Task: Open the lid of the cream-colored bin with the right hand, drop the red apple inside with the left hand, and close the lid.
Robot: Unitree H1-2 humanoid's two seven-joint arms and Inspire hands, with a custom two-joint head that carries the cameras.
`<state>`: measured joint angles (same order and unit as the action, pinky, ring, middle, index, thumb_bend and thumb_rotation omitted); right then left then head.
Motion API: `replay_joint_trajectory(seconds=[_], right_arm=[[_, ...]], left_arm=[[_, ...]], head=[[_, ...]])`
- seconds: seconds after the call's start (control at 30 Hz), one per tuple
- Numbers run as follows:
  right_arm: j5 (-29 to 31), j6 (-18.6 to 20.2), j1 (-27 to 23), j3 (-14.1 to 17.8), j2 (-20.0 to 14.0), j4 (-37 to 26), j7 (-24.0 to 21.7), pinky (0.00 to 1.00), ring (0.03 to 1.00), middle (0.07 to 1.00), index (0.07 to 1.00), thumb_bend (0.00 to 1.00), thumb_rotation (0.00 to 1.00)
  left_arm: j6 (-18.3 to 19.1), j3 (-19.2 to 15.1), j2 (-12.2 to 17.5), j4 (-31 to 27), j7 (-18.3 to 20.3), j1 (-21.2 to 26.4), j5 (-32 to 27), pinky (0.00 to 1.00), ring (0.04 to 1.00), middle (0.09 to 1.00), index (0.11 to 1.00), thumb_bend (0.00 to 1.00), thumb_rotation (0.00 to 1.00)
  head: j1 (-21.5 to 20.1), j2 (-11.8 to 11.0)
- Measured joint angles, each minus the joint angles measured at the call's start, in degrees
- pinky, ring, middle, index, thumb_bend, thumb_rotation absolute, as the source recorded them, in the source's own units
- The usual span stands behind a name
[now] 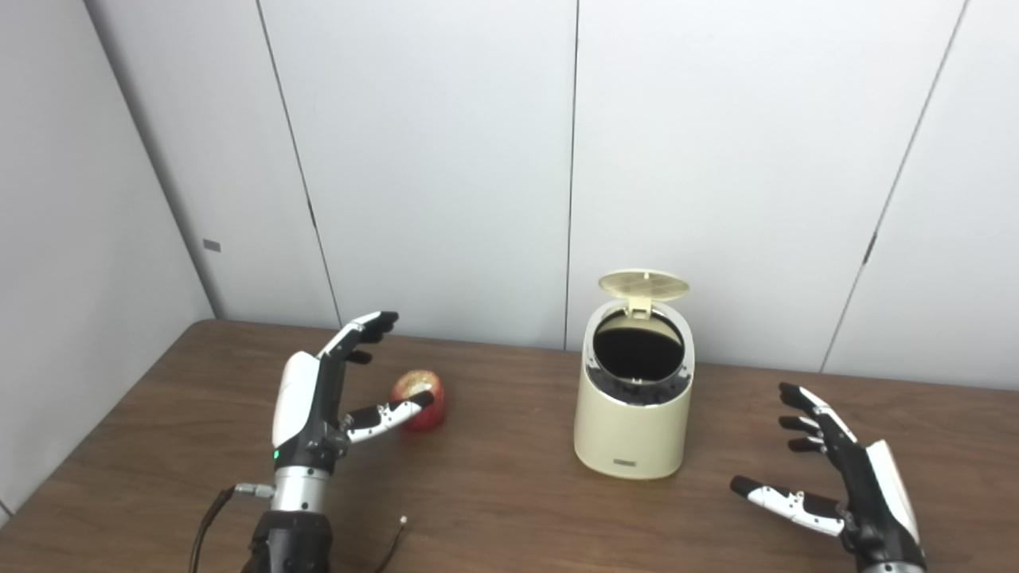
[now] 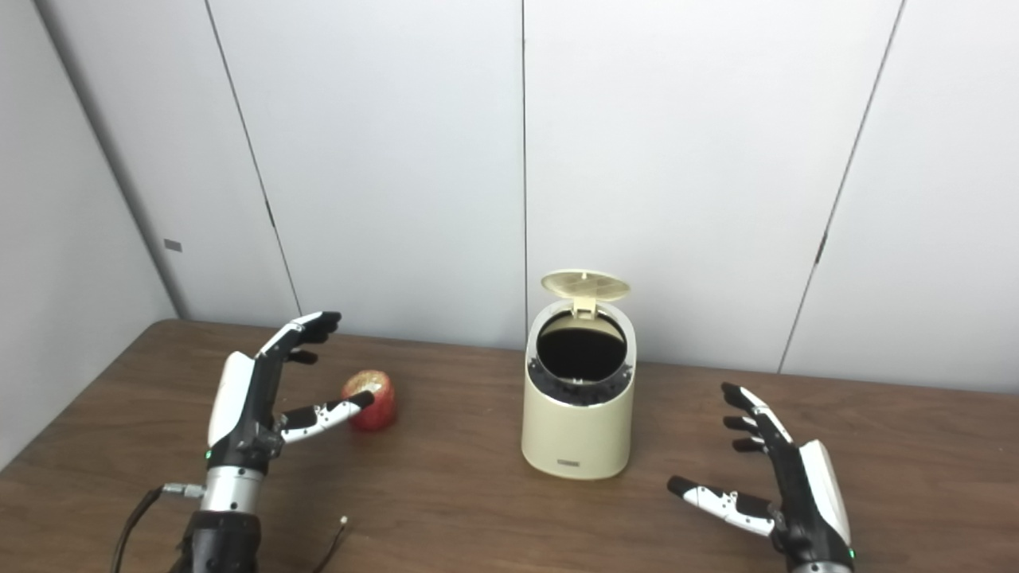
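The cream-colored bin stands on the brown table, right of centre. Its round lid is flipped up at the back, and the dark inside shows. The red apple lies on the table to the bin's left. My left hand is open just left of the apple, fingers raised above it and thumb reaching across its front. My right hand is open and empty, low over the table to the bin's right, apart from it.
The table is backed by white wall panels, with a grey side wall on the left. A thin cable lies near the front edge beside my left arm.
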<state>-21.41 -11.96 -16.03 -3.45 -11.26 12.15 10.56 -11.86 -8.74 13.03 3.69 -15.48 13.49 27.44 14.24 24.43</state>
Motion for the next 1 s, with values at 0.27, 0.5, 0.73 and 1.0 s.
replay_joint_trajectory(seconds=[0.27, 0.5, 0.73, 1.0], right_arm=[[0.37, 0.01, 0.15, 0.20, -0.01, -0.41, -0.81, 0.65, 0.759, 0.848, 0.845, 0.69, 0.22], [0.73, 0.11, 0.54, 0.23, 0.03, -2.32, -1.76, 0.63, 0.743, 0.834, 0.828, 0.71, 0.20], [-0.05, 0.87, 0.64, 0.18, 0.07, -3.09, -2.35, 0.64, 0.742, 0.843, 0.839, 0.75, 0.19], [-0.10, 1.52, 0.68, 0.16, 0.27, -4.00, -3.12, 0.63, 0.742, 0.843, 0.832, 0.79, 0.23]], left_arm=[[9.93, 0.50, -0.16, 0.62, 1.32, 0.55, 1.70, 0.93, 0.990, 0.938, 0.903, 0.92, 0.29], [16.17, 4.49, 1.56, 2.98, 5.29, 1.24, 2.29, 0.87, 0.997, 0.938, 0.948, 1.00, 0.37], [16.10, 6.72, 2.12, 9.95, 4.52, 2.24, 2.21, 0.89, 1.000, 0.901, 0.934, 1.00, 0.37], [13.70, 7.82, 2.07, 15.40, 0.15, 3.92, 2.17, 0.91, 0.981, 0.886, 0.917, 0.98, 0.39]], head=[[0.44, 0.09], [0.88, 0.17], [0.44, 0.09], [0.00, 0.00]])
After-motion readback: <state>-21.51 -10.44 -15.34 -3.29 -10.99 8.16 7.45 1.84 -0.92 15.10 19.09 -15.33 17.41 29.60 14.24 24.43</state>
